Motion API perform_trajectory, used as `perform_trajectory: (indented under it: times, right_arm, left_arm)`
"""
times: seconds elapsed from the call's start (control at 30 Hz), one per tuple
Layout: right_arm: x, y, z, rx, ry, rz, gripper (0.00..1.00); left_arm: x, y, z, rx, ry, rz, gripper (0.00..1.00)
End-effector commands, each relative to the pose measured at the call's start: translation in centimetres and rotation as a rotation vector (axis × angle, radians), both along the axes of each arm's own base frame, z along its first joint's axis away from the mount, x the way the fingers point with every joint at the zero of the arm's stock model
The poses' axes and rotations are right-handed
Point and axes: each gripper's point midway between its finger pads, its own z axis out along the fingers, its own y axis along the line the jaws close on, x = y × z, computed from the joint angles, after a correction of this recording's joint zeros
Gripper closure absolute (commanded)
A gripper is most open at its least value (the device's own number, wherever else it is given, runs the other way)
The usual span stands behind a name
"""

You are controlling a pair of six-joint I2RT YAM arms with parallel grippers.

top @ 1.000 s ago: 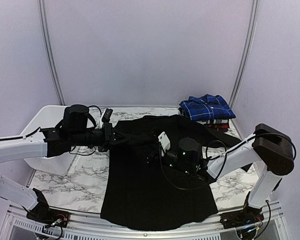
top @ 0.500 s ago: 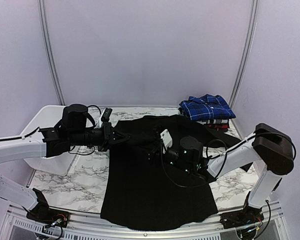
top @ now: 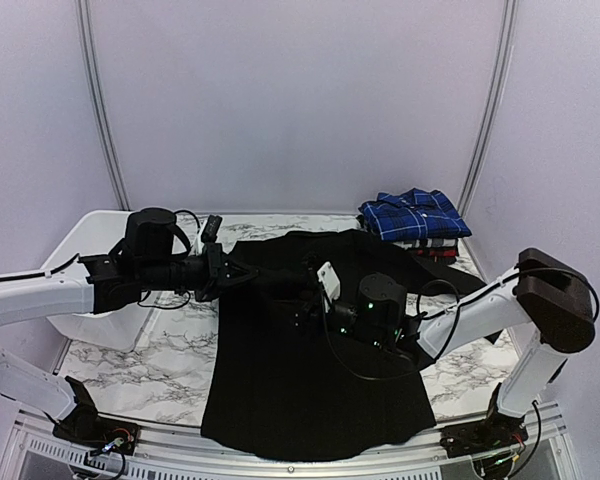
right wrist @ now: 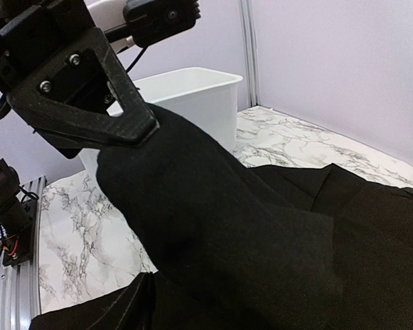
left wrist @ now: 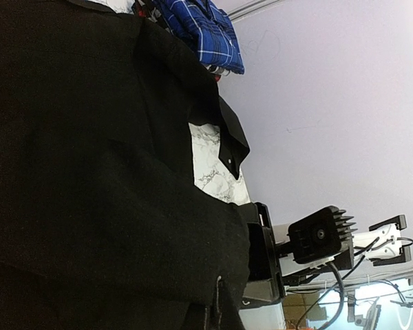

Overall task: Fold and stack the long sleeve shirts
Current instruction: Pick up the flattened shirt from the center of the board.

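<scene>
Black shirt (top: 310, 380) lies flat down the middle of the marble table (top: 110, 370) in the top view, collar toward 12 o'clock and hem at 6 o'clock by the arm bases. This suits folding, since the body acts as the base for a sleeve laid across it. The left gripper (top: 242, 276) reaches in from 9 o'clock to the shirt's shoulder edge. The right gripper (top: 305, 292) comes from 4 o'clock and meets it over the chest, so the two can soon share one strip of cloth. The folded plaid shirts (top: 415, 215) sit stacked at 1 o'clock, well apart from the work and probably where this shirt goes next. The white basket (top: 90, 235) stands at 9 o'clock beyond the left arm.

In the left wrist view, a raised band of black cloth runs toward 4 o'clock and ends at the right gripper (left wrist: 260, 258). The cloth meets its fingers and stays off the table, so I judge them closing on the sleeve but not yet clamped, though dark cloth hides the gap itself. The blue plaid top of the stack shows at 12 o'clock.

From the right wrist camera, the left gripper (right wrist: 134, 127) sits at 10 o'clock with its fingers together on a fold of the shirt, which billows out from the tips toward 5 o'clock. Once the right gripper shuts too, holding the sleeve at two points should keep it stretched and lifted, so it can be carried across the body without dragging or bunching. The fold looks underway, not finished.
</scene>
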Motion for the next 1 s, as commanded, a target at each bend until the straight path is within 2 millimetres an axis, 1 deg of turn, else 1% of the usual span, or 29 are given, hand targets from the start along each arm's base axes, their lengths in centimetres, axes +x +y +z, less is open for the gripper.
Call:
perform_trajectory:
  times: [0.0,0.07,0.1,0.2,0.27,0.3,0.33,0.4,0.5,0.63,0.7,0.73,0.77,0.83,0.97]
  right_arm:
    - [-0.6,0.2,2.4,0.07,0.018,0.016,0.55]
    - [-0.6,0.2,2.5,0.078,0.032,0.016,0.59]
    - [-0.6,0.2,2.4,0.078,0.041,0.018,0.63]
    - [-0.6,0.6,2.3,0.065,0.074,0.022,0.79]
    - [-0.1,0.8,2.0,0.035,0.105,0.0,0.94]
    - [0.3,0.6,1.7,0.011,0.123,-0.025,1.0]
    - [0.8,0.2,1.2,-0.023,0.141,-0.062,1.0]
    - [2.2,-1.2,0.7,-0.088,0.148,-0.17,1.0]
    - [4.1,-4.0,1.3,-0.171,0.124,-0.313,1.0]
    - [7.1,-7.6,2.8,-0.266,0.118,-0.47,1.0]
    - [8.6,-9.6,3.5,-0.313,0.112,-0.557,1.0]
    - [9.3,-10.8,3.9,-0.333,0.109,-0.605,1.0]
    - [10.0,-11.9,4.3,-0.348,0.112,-0.642,1.0]
    - [11.2,-14.1,4.5,-0.376,0.134,-0.699,1.0]
    - [13.7,-18.2,6.1,-0.339,0.176,-0.78,1.0]
  left_arm:
    - [0.6,-0.2,0.2,-0.012,-0.012,0.014,1.0]
    - [0.6,-0.1,0.1,-0.009,-0.011,0.016,1.0]
    - [0.6,-0.1,0.0,-0.006,-0.009,0.016,1.0]
    - [0.6,0.0,-0.1,-0.001,-0.012,0.018,1.0]
    - [0.5,-0.1,-0.2,0.002,-0.014,0.01,1.0]
    - [0.5,-0.1,-0.2,0.002,-0.019,0.009,1.0]
    - [0.5,-0.1,-0.1,0.003,-0.024,0.006,1.0]
    - [0.5,0.0,0.1,0.012,-0.034,-0.001,0.97]
    - [0.3,0.2,0.2,0.041,-0.051,-0.014,0.88]
    - [0.0,0.6,0.1,0.088,-0.07,-0.028,0.65]
    - [-0.2,1.0,0.1,0.105,-0.082,-0.023,0.51]
    - [-0.1,1.3,0.1,0.117,-0.086,-0.015,0.47]
    - [0.0,1.5,0.2,0.124,-0.095,-0.004,0.45]
    - [0.1,2.1,-0.6,0.159,-0.077,0.01,0.42]
    - [0.6,2.9,-2.5,0.22,-0.032,0.037,0.41]
